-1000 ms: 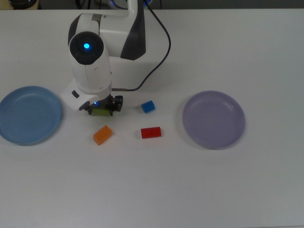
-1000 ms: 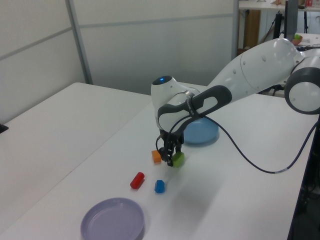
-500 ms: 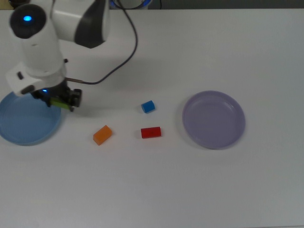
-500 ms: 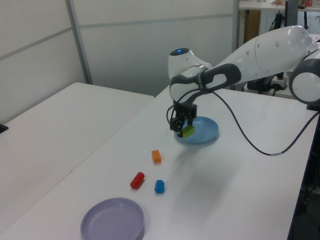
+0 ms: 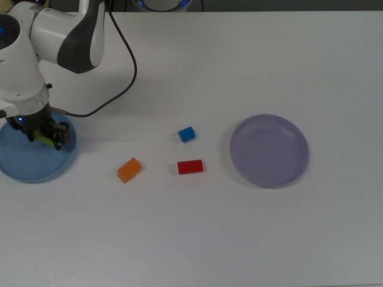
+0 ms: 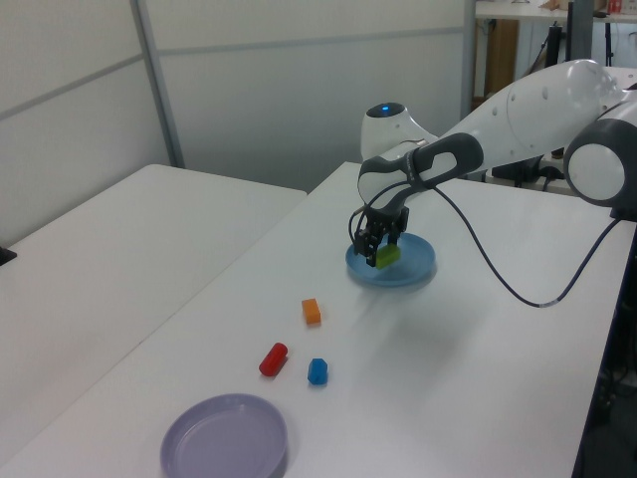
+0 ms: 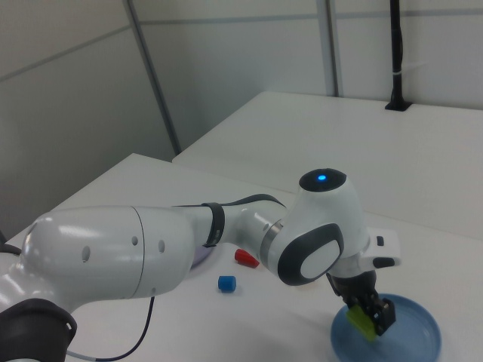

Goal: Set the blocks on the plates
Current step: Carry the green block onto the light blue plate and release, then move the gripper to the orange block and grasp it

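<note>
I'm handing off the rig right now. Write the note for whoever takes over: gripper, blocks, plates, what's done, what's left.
Gripper: shut on the green block, held over the blue plate, not released.
Orange block, red block and blue block: on the bare table, between the two plates.
Purple plate: nothing on it.
Done: no block rests on a plate yet; the green one is about to go down.
Left: release the green block onto the blue plate, then move the orange, red and blue blocks onto plates.
</note>
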### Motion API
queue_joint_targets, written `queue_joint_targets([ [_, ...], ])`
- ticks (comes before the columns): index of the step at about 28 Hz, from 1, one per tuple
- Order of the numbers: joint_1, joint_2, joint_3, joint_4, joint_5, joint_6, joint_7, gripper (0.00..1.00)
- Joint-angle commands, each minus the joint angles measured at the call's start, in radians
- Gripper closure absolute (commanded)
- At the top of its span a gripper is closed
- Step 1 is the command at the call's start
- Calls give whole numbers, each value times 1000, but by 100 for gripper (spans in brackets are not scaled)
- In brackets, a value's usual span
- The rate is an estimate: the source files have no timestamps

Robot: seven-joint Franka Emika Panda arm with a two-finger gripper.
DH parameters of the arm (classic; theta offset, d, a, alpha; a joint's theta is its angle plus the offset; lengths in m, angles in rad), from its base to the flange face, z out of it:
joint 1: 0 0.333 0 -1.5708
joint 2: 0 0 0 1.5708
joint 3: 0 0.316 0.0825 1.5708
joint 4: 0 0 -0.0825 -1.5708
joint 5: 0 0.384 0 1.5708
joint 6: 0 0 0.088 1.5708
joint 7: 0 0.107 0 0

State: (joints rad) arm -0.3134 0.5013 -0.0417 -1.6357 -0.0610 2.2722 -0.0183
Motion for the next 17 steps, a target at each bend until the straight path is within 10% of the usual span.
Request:
queue_joint_targets([
  [1,5,11,2,3,15,17,-2,13],
  [3,10,13,2,4,15,17,5,0],
  [17,167,-38,25,5,66,-13,360,0],
])
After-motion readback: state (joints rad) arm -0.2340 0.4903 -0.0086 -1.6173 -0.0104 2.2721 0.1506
